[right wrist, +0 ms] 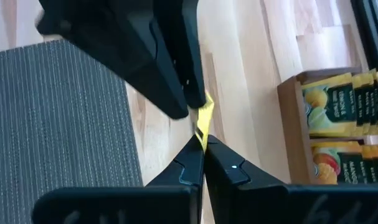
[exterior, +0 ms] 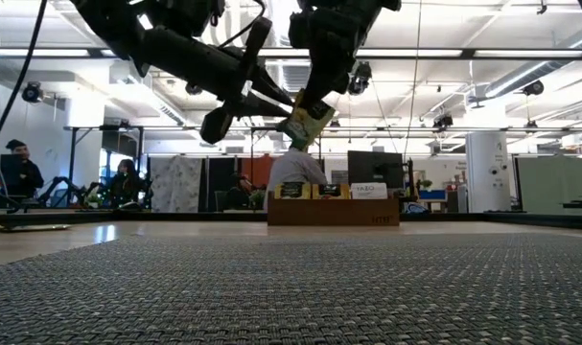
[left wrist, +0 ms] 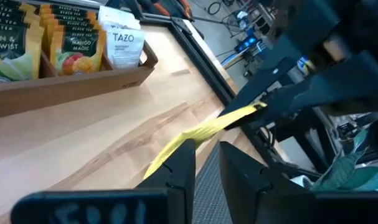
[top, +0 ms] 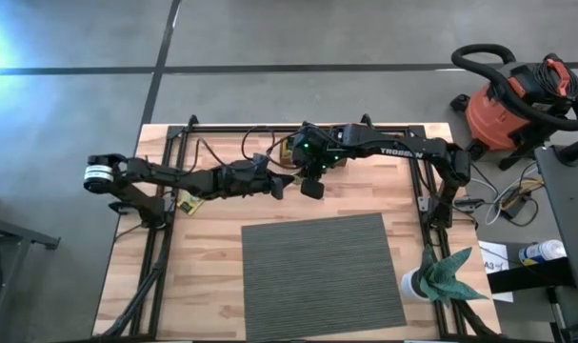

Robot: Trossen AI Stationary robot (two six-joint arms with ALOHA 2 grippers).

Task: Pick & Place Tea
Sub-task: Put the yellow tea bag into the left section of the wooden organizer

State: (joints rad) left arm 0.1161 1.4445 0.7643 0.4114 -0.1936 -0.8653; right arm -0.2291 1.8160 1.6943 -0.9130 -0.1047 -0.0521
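Sachet pinched between both end effectors midair.

Floor: grey concrete slabs with dark seams, all around the counter.
Counter: pale wood planks, with a grey ribbed mat lying on it.
Vacuum: an orange and black shop vacuum on the floor beside the counter's corner.
Ceiling: long strip lights above the counter.
Room beyond the counter: open workshop with a white pillar, a dark monitor and seated people.
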